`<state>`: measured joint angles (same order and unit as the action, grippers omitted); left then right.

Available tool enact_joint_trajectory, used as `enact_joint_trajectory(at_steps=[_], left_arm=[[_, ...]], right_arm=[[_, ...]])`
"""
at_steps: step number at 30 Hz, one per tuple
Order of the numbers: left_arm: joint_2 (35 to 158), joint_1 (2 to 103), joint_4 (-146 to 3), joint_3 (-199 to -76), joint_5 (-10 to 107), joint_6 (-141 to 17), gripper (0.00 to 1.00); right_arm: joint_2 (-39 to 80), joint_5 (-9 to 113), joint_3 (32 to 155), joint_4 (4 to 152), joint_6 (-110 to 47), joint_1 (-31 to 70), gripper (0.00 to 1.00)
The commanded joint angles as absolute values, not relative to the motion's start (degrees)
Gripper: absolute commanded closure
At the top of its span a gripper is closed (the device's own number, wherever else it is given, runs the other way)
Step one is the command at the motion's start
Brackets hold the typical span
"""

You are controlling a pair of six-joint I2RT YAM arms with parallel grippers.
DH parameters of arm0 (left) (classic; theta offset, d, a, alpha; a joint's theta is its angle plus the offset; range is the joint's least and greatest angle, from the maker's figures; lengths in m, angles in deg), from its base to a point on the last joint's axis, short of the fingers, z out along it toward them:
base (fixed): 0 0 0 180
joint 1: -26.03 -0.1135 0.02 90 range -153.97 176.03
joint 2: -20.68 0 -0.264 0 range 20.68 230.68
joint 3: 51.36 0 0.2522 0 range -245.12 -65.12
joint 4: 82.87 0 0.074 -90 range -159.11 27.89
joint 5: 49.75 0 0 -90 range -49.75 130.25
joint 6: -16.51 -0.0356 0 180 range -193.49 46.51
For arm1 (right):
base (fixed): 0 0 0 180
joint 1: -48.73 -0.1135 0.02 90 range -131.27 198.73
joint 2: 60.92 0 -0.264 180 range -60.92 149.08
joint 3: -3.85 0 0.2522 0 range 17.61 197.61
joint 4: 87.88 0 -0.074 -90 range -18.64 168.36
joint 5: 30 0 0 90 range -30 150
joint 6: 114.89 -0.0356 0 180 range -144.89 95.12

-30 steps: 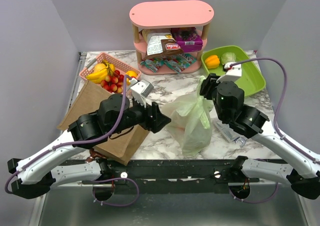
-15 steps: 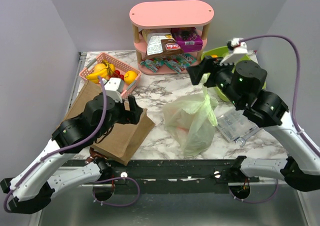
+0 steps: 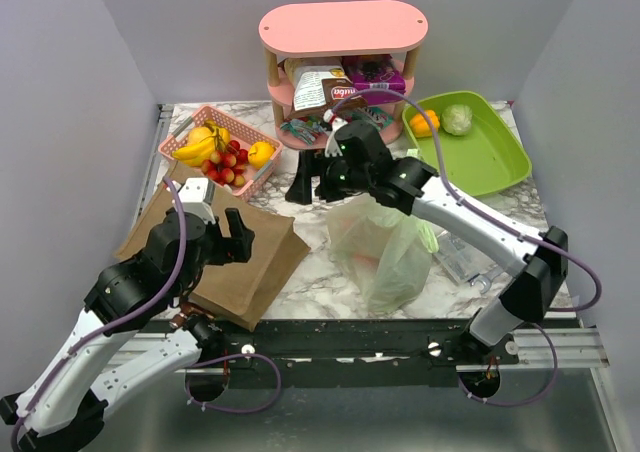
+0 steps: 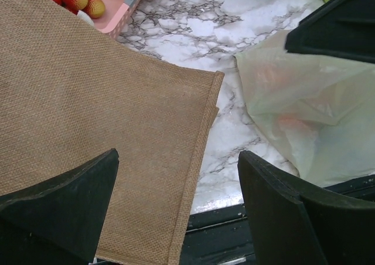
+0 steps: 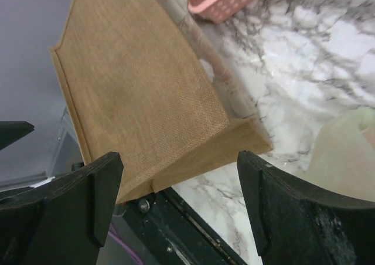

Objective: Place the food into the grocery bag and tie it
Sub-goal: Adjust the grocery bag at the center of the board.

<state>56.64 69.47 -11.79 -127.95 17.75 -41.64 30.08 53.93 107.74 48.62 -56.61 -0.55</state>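
**Item 1: grocery bag** [image 3: 385, 252]. Pale-green translucent plastic, crinkly, lying centre-right on the marble table [image 3: 322, 284]. Long axis runs approx. top-to-bottom of the frame, leaning slightly right. Broad end faces the shelf and the narrower end points to the lower frame edge. Upper end is partly hidden under the right arm. Something reddish-orange shows through the film. Left wrist cam has the bag [image 4: 304, 118] at frame right.

**Item 2: left gripper** [image 3: 238, 236]. Hangs over the flat brown woven bag [image 3: 250, 277], lower left of centre. Claw spread wide, nothing btwn the fingers [image 4: 64, 200], gripping nothing.

**Item 3: right gripper** [image 3: 303, 180]. Arm reaches across to frame centre, just above the grocery bag and below the shelf. Claw also spread wide and empty. Wrist cam shows the brown bag, marble and the black table-edge rail in the gap.

**Item 4: food not bagged.**
- Pink shelf unit [image 3: 343, 27], top centre: snack pack [image 3: 320, 87] and purple box [image 3: 375, 77] on the mid tier.
- Pink basket [image 3: 245, 125], upper left: bananas [image 3: 197, 144] and small red fruit [image 3: 228, 162].
- Green tray [image 3: 490, 162], upper right: orange pepper [image 3: 425, 124] and a pale green veg [image 3: 457, 119].
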Motion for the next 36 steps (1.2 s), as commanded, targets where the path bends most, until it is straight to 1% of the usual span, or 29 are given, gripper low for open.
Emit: enact_joint_trajectory(at_steps=[1, 9, 23, 27, 31, 33, 35, 36], left_arm=[[54.8, 68.7, -9.8, -126.7, 17.6, -41.1, 0.15], [53.7, 68.5, -10.7, -125.0, 18.6, -41.0, 0.15], [53.4, 68.3, -11.3, -124.7, 19.5, -41.5, 0.15], [53.2, 68.3, -11.3, -124.6, 19.4, -41.6, 0.15], [53.3, 68.3, -11.4, -124.4, 19.6, -41.7, 0.15], [53.3, 68.3, -11.4, -124.5, 19.8, -41.8, 0.15], [53.3, 68.4, -11.4, -124.5, 19.8, -41.8, 0.15], [53.3, 68.3, -11.4, -124.6, 19.7, -41.8, 0.15]], right_arm=[[33.8, 44.5, 105.5, 55.0, -61.6, -0.5, 0.13], [40.8, 39.7, 101.4, 62.1, -64.1, -0.6, 0.14], [50.3, 42.6, 105.4, 64.6, -63.1, -0.6, 0.14], [51.7, 39.4, 105.3, 66.5, -63.5, -0.7, 0.15], [52.9, 32.5, 106.1, 68.1, -60.3, -1.9, 0.2], [52.6, 31.7, 106.7, 67.7, -58.6, -2.7, 0.23], [52.3, 29.9, 106.5, 67.8, -58.1, -2.9, 0.33], [52.1, 28.9, 106.1, 68.1, -58.2, -2.9, 0.42]])
